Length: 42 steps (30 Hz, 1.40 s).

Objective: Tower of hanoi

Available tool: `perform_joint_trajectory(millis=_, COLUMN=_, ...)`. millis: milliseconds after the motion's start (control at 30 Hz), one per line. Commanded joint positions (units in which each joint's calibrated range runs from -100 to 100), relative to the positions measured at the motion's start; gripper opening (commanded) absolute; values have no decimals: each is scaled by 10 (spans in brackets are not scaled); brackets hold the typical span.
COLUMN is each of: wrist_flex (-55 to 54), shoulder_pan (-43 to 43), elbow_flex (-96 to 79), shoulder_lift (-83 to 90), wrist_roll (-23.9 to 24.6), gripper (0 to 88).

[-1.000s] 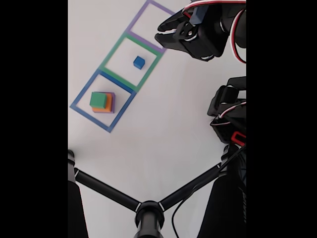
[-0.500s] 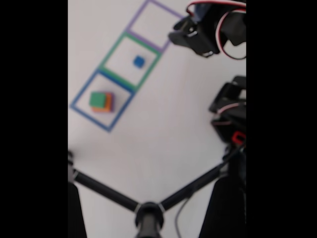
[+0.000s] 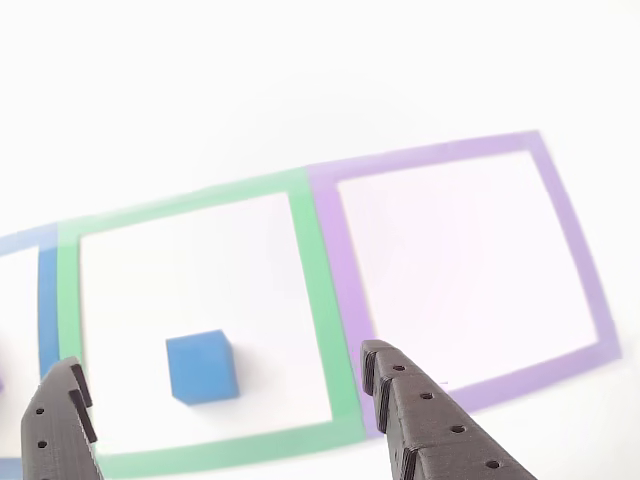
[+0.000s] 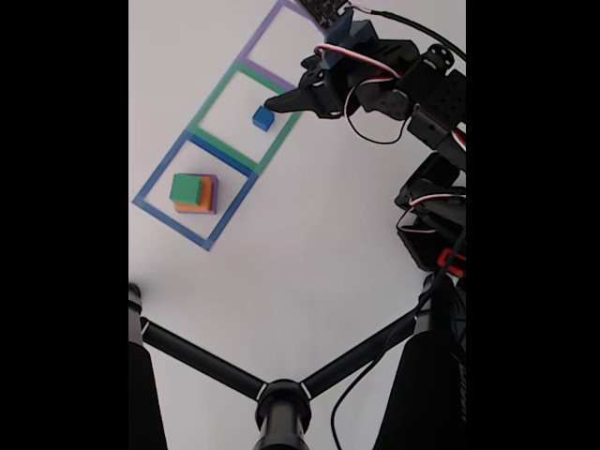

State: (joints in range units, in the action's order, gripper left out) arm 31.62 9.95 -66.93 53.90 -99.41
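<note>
Judging by how the pieces lie, the puzzle is near its end: three blocks are stacked and one is not. The blue cube sits alone inside the green square outline, flat on the white table, and in the other view it lies ahead of the gripper, between the lines of the two black fingers but apart from both. Those fingers stand wide, with nothing held between them. In the fixed view the gripper hovers just beside the blue cube, its tips pointing toward it.

Farther out from the gripper, in the blue square outline, the green block rests on the orange block, which rests on the purple slab; this stack looks rebuilt apart from its missing top piece. On the gripper's other side, the purple square outline holds no block.

What seems left is only to put the blue cube on the green block. Whether the gripper is about to take the blue cube or is leaving it cannot be told from this moment.
</note>
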Motion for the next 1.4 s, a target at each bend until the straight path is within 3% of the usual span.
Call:
perform_joint_trajectory(millis=0, wrist_flex=-216, shoulder_pan=-1, elbow_flex=-107, shoulder_lift=-15, wrist_roll=-6, gripper=340)
perform_joint_trajectory(millis=267, wrist_flex=-494, shoulder_pan=-12, elbow_flex=-217, shoulder_lift=-150, wrist_roll=-6, gripper=349)
perform_joint_trajectory(millis=533, wrist_flex=-671, shoulder_pan=-20, elbow_flex=-206, shoulder_lift=-330, wrist_roll=-6, gripper=345)
perform_joint_trajectory(millis=967, wrist_flex=-796, shoulder_pan=-53, elbow_flex=-170, shoulder_lift=-493, wrist_roll=-6, gripper=332)
perform_joint_trajectory(millis=1367, wrist_flex=-811, shoulder_pan=-41, elbow_flex=-128, shoulder_lift=-565, wrist_roll=-6, gripper=309)
